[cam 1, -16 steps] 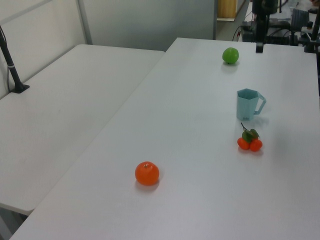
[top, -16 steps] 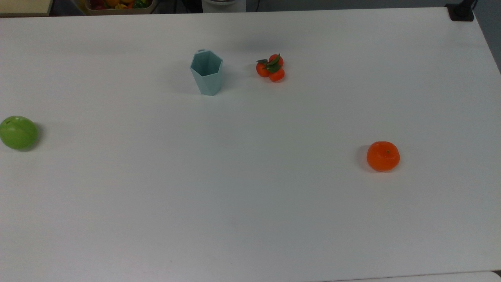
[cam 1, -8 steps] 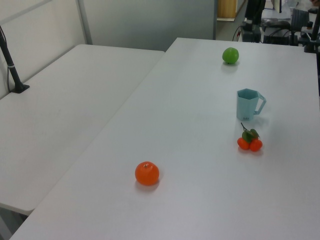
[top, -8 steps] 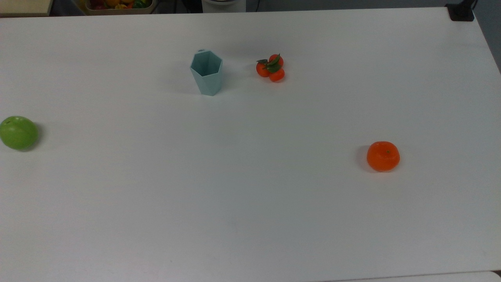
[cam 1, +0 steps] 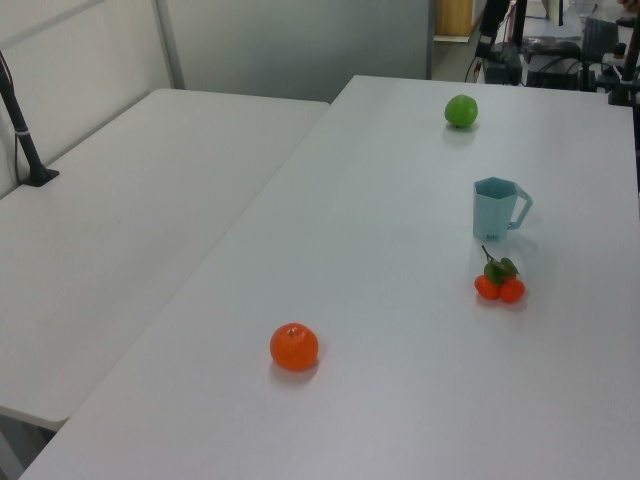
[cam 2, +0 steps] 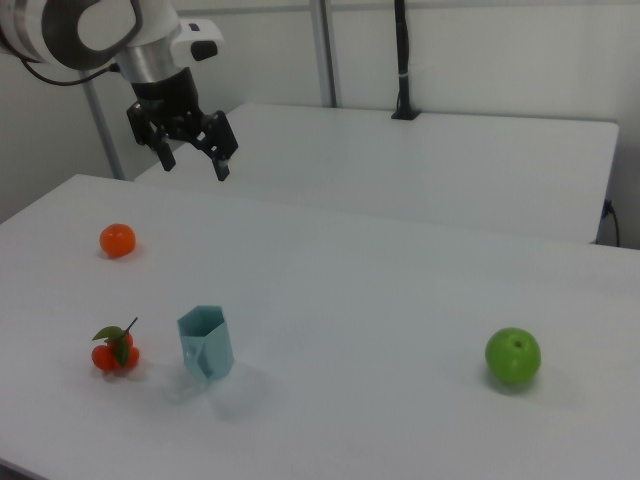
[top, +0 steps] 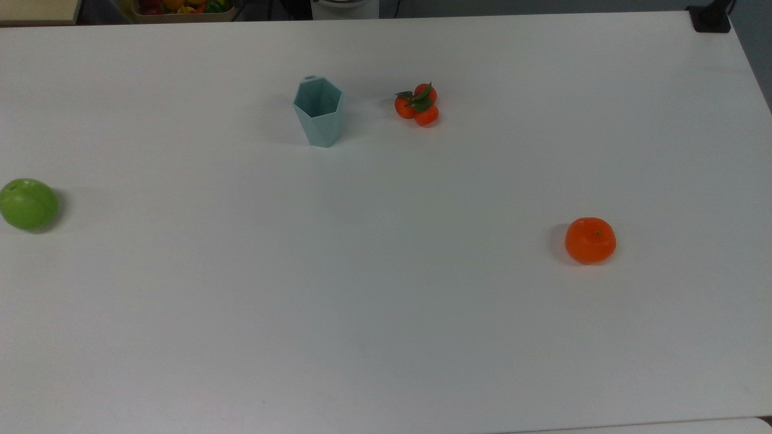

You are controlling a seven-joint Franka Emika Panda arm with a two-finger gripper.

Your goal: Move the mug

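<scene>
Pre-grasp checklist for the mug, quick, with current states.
1. Mug upright on the table, opening up: ok.
2. Gripper open and holding nothing: ok; the fingers are spread, high above the table in the right view.
3. Gripper lined up over the mug: not ok; it hangs well away from it.
4. Room around the mug: ok; the small orange cluster sits apart from it, and the orange and green apple are far off.
5. Handle side known: ok; it points to the left view's right.
6. Mug contents: cannot tell.

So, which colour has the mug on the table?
The mug is pale teal, plain; the top view shows it best.
</scene>
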